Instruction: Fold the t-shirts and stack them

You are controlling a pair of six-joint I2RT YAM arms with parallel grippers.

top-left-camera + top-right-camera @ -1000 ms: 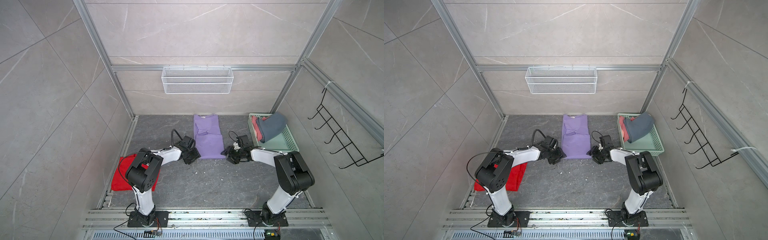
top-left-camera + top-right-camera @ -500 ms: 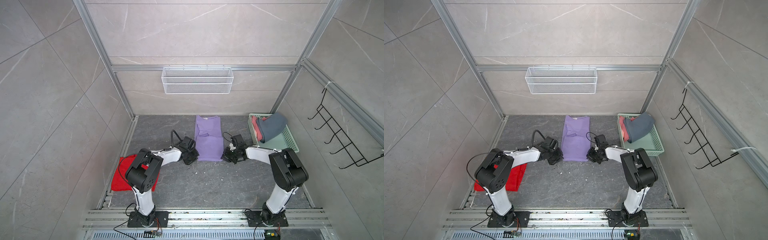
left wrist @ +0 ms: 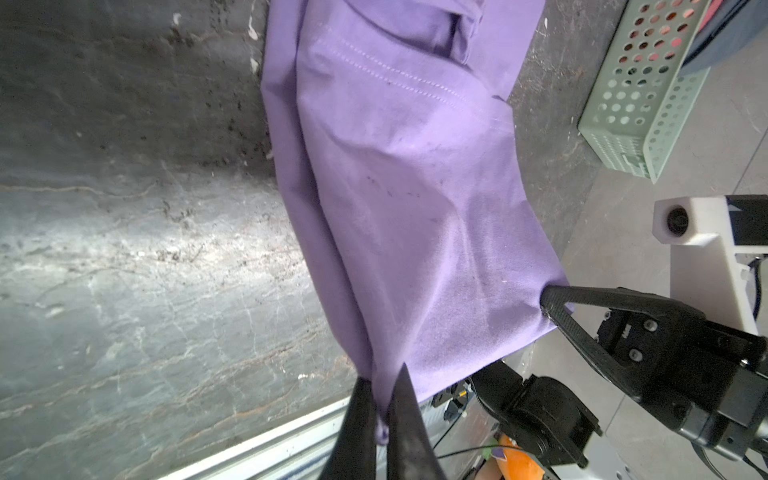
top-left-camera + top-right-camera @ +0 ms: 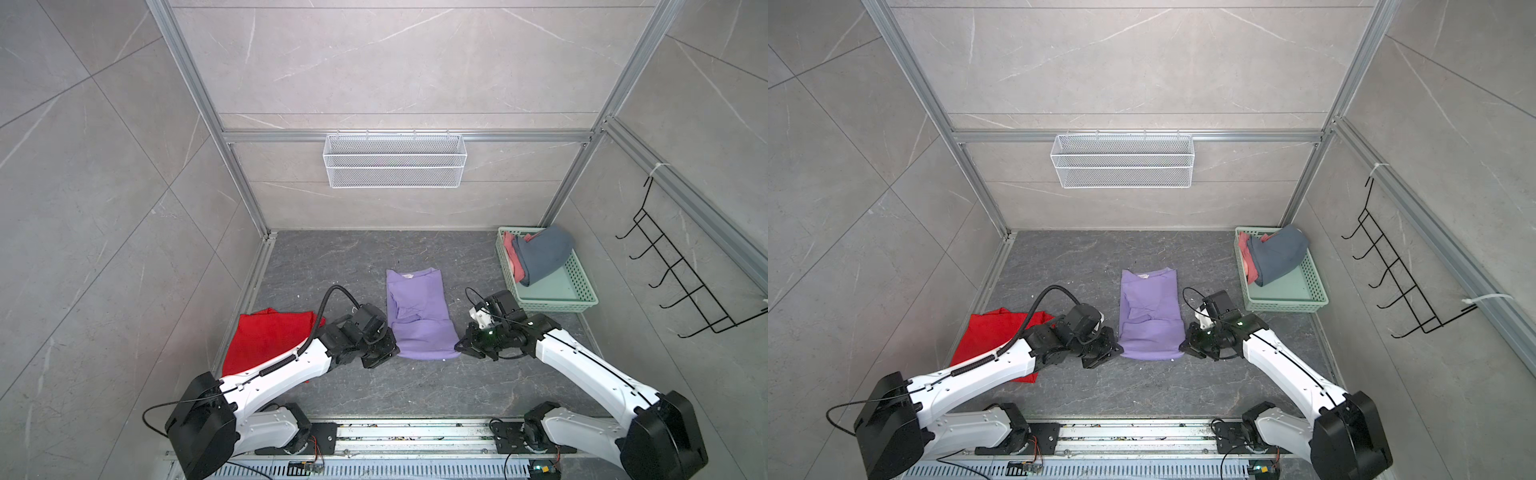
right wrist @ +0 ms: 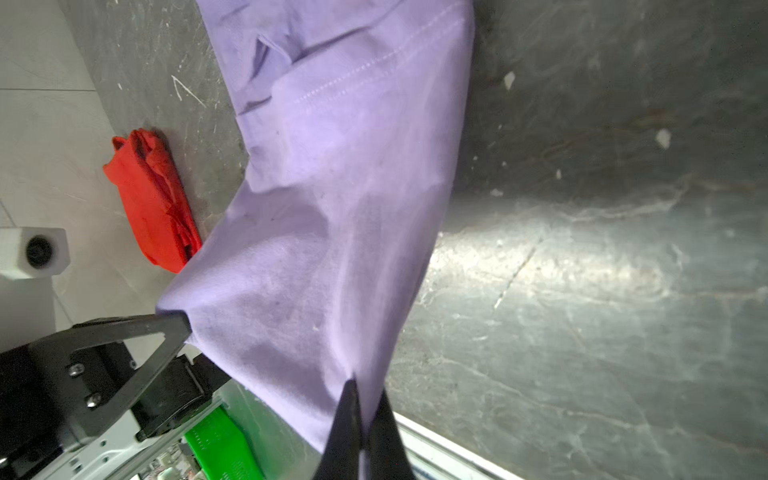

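The lilac-purple t-shirt (image 4: 417, 316) (image 4: 1150, 318) lies as a long narrow strip mid-floor, sleeves folded in. My left gripper (image 4: 394, 351) (image 3: 380, 401) is shut on its near left corner, cloth pinched between the fingers. At the near right corner my right gripper (image 4: 459, 347) (image 5: 365, 409) is shut on the hem. Both corners are lifted slightly and the hem (image 3: 449, 332) is stretched between them. A folded red t-shirt (image 4: 266, 340) (image 5: 153, 199) lies by the left wall, partly under my left arm. Slate-blue (image 4: 542, 255) and salmon-pink (image 4: 510, 255) t-shirts sit crumpled in the basket.
The mint-green lattice basket (image 4: 582, 297) (image 3: 631, 108) stands at the back right. A white wire basket (image 4: 395, 160) hangs on the back wall and a black hook rack (image 4: 681, 286) on the right wall. An aluminium rail (image 4: 415, 432) runs along the front edge.
Both grippers closed on the near corners of the purple t-shirt, having stood open beside it a second ago. The right gripper moved in toward the hem.
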